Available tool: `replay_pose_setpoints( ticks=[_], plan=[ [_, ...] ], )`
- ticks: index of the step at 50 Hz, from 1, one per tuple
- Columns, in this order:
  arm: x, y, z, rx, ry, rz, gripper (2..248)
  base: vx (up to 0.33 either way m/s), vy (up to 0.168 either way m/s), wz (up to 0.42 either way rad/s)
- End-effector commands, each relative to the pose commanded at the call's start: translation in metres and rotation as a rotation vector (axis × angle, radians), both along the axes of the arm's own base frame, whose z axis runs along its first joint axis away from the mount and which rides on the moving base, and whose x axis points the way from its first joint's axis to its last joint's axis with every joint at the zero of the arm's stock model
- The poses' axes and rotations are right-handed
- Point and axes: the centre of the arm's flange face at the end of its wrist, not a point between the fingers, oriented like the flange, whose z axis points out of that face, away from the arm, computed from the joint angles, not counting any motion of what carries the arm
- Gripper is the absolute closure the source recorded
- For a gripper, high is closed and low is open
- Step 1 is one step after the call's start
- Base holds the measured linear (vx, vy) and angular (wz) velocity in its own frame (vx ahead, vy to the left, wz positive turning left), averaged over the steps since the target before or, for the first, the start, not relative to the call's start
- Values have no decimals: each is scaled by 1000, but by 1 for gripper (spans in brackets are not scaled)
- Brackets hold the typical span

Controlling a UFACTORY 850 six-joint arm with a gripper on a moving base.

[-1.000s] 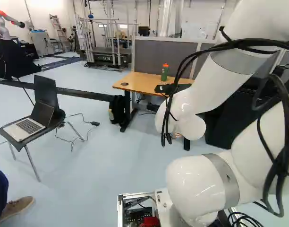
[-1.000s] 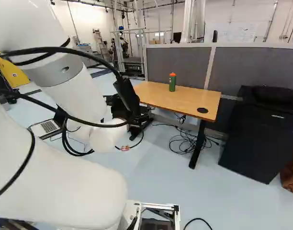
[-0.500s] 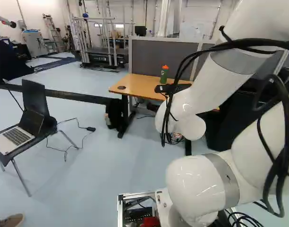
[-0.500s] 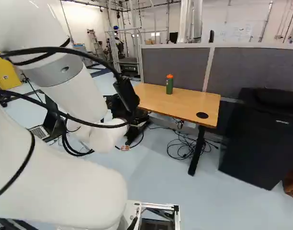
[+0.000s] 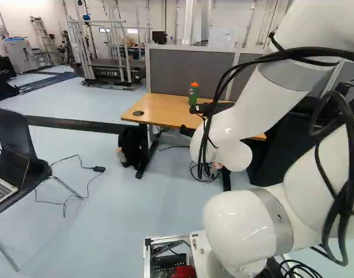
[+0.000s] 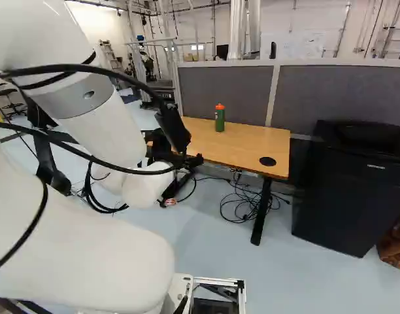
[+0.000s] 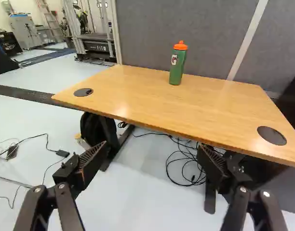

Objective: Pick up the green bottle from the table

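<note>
The end effector (image 7: 152,161) is standing open; the green bottle (image 7: 176,68) is resting on the desk (image 7: 138,101), ahead between twelve and one o'clock. The approach is requiring clearance above the desk edge, centring before closure. The orange cap (image 7: 180,46) is pointing upward, the long axis running vertically.

No wording is coming through legibly. A small white label (image 7: 174,59) is sitting on the green bottle (image 7: 177,73), pale lettering (image 7: 98,47) is running along a dark platform (image 7: 85,44), and a tiny light badge (image 6: 376,166) is marking a black cabinet (image 6: 334,203).
</note>
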Motion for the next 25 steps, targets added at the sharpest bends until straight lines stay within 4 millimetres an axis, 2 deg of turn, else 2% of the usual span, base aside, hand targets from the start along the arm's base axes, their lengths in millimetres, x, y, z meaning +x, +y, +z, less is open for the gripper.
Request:
replay_pose_setpoints(
  ticks=[25],
  plan=[
    [0, 0, 0, 0, 0, 0, 3, 168, -7, -162]
  ],
)
